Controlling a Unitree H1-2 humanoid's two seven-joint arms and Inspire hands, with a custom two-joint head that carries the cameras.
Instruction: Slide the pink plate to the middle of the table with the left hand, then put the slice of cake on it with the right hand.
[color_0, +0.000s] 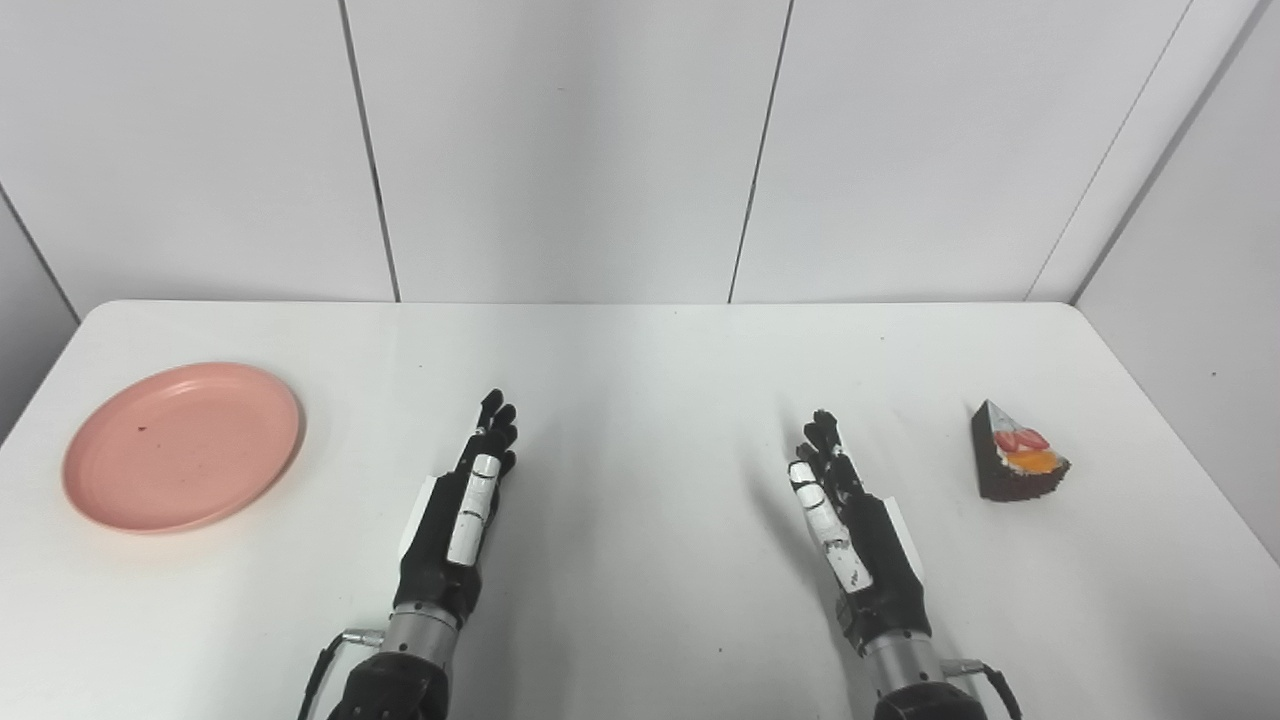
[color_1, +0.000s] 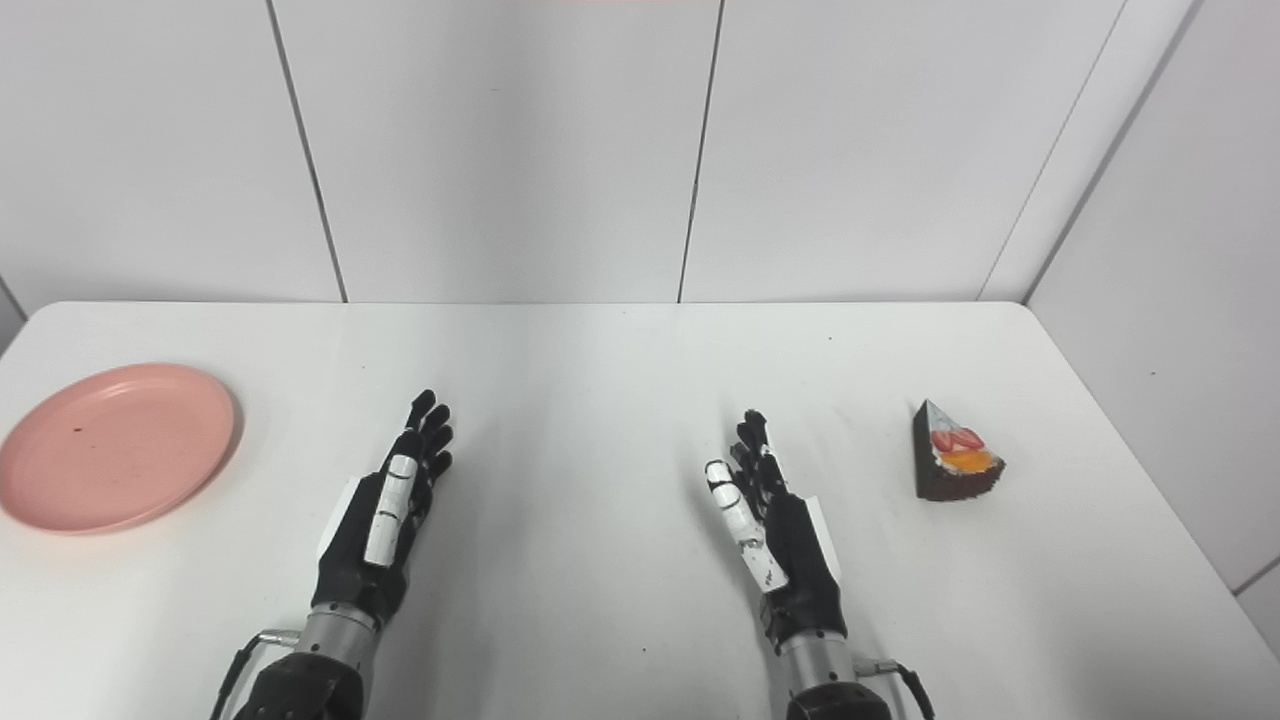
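pink plate (color_0: 182, 446) far left, cake slice (color_0: 1017, 455) right, hands empty

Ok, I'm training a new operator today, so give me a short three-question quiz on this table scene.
1. True or false: the slice of cake sits on the pink plate.
2. Which robot hand is nearer the plate: left robot hand or right robot hand?
3. Fill in: both hands are ___ and hold nothing.

Key: 1 false, the cake lies on the table, far right. 2 left. 3 open.
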